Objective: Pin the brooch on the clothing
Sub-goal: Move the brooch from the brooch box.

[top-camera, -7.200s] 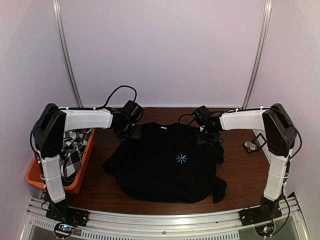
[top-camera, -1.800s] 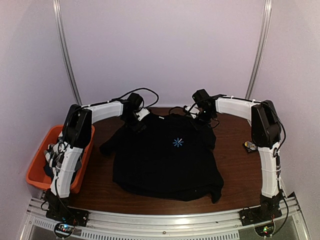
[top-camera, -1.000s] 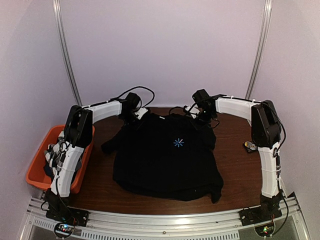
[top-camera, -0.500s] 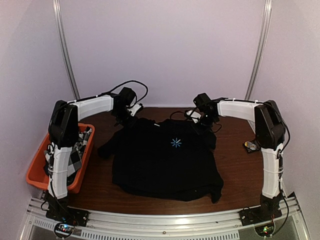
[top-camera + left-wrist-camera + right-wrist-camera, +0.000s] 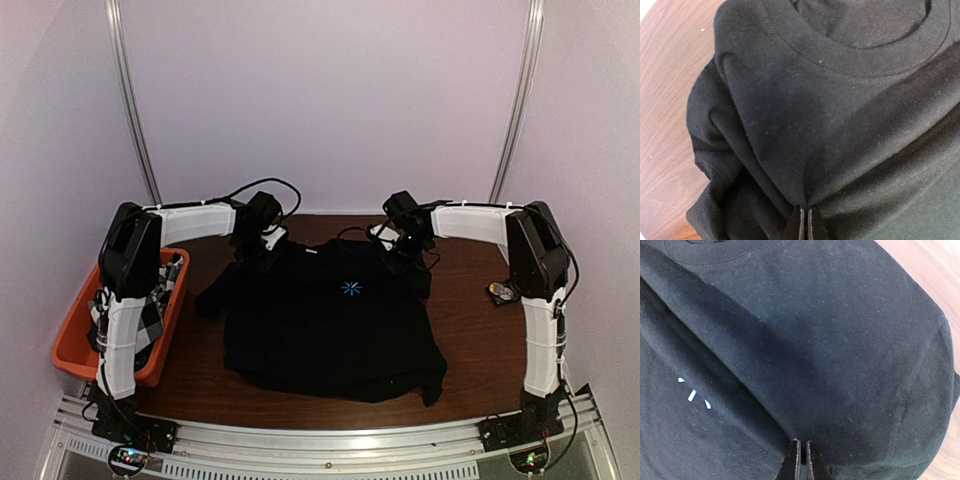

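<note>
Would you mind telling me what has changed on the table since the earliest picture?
Both arms have pulled the T-shirt toward the far edge, straightening it. The left gripper and right gripper remain pinched on its shoulders. The orange bin and checked cloth stayed put.

White-and-black arms
White shells on left arm and right arm; black joints, bases, looping cables; thin dark fingers on left gripper and right gripper.
</note>
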Robot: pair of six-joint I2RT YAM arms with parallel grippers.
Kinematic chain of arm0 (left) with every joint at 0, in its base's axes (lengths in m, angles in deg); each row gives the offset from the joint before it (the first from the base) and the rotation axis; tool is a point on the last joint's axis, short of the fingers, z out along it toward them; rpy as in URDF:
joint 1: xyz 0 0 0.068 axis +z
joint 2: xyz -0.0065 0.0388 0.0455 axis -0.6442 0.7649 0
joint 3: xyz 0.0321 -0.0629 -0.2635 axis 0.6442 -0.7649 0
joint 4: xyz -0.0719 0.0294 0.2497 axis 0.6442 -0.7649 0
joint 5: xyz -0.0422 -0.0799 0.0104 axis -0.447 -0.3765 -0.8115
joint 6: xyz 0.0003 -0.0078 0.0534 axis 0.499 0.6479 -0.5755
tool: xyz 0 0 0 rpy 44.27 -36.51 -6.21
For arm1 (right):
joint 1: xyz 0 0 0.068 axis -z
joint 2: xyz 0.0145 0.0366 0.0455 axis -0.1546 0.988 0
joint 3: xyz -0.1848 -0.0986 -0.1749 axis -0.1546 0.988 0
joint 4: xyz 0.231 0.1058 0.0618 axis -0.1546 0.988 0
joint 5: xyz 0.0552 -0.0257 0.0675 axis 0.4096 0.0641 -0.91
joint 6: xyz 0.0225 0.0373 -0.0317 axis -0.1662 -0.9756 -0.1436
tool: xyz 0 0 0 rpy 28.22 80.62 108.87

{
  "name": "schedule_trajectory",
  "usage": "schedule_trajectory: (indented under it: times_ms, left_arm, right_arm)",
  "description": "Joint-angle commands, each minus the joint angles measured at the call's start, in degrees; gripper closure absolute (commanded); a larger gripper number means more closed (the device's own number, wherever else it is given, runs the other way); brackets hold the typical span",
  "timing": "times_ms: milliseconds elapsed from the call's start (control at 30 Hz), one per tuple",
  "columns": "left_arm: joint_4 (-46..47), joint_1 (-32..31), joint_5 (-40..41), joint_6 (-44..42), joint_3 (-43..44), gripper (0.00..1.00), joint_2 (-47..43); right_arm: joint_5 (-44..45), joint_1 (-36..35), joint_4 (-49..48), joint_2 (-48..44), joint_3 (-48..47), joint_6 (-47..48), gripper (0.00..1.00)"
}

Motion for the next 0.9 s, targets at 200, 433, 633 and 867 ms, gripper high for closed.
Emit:
schedule_trajectory:
  times_ms: [200,433,633,867]
  left_arm:
    - [6.5,0.4,2.9,3.8,-3.8,0.87,-6.3]
    - [9.9,0.1,2.1,5.5,-6.8,0.45,-12.8]
    - [10.1,-1.2,4.1,8.0,-7.3,0.22,-19.7]
    - [8.5,-2.8,6.4,9.7,-11.9,0.02,-29.1]
  right_arm:
    - [4.4,-0.4,-0.4,-3.4,0.9,-1.7,0.82]
    - [8.0,-1.5,-0.1,-10.0,1.6,-1.7,0.62]
    - [14.1,-3.4,-0.7,-16.7,2.8,-2.2,0.41]
    - [21.4,-3.7,-5.8,-24.8,11.5,-8.8,0.0]
